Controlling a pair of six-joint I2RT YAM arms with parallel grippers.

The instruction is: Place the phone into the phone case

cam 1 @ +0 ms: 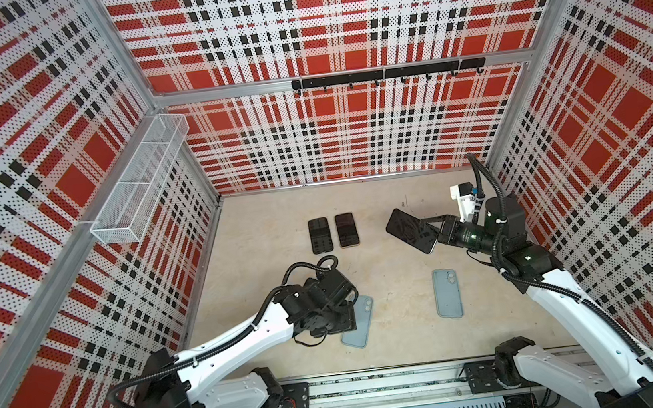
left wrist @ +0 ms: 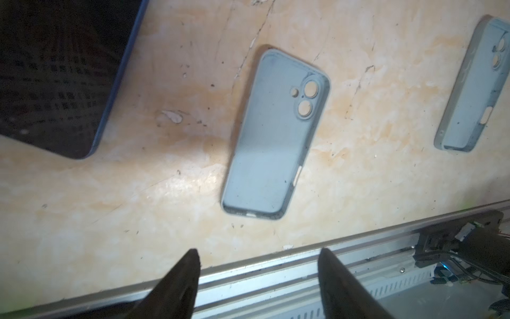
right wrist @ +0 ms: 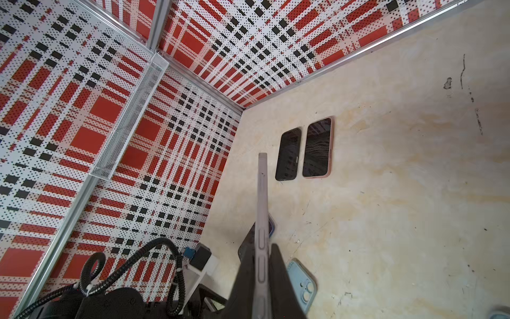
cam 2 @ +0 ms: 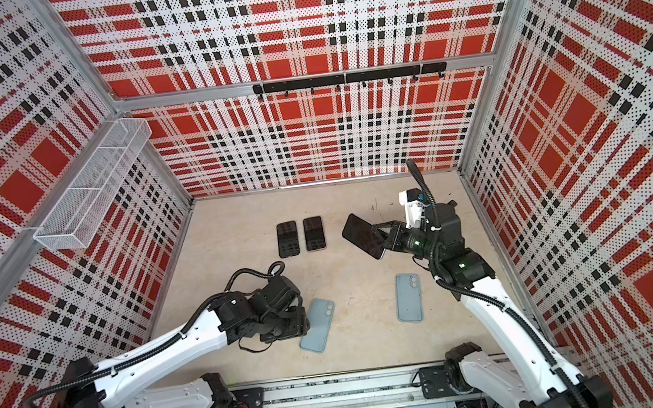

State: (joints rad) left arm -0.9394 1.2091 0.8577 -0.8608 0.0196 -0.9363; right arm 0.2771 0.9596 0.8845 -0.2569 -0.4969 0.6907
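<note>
Phone hangs over the counter, pinched edgewise in the right gripper; left gripper is spread near the blue case. Such a thin edge hold may let it pivot when pressed in.

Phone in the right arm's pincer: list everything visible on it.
The held phone is a slim slab with rounded corners, a glossy dark screen reflecting the plaid walls, and a pale, matte-looking frame. In the right wrist view the held phone is edge-on, showing elongated side buttons. The right pincer is shut across its faces near one short end; nothing else visibly touches it. It appears lifted off the table, tilted, screen facing up.
</note>
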